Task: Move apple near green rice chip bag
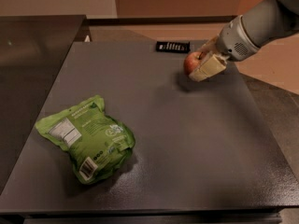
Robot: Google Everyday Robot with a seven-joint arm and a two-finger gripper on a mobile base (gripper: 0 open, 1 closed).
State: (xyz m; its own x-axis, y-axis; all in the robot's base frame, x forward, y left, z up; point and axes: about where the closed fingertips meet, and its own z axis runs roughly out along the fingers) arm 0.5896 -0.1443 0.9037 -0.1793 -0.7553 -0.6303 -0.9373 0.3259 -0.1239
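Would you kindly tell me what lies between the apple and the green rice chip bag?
Nothing: the camera view shows bare table between the apple, held by the gripper at far right, and the green rice chip bag at near left.

One bag (86,136), one apple (189,62) in one pincer (201,65)

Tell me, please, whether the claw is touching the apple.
Touching. The camera view shows the claw closed on the apple, pressed flat against its side with no gap between them.
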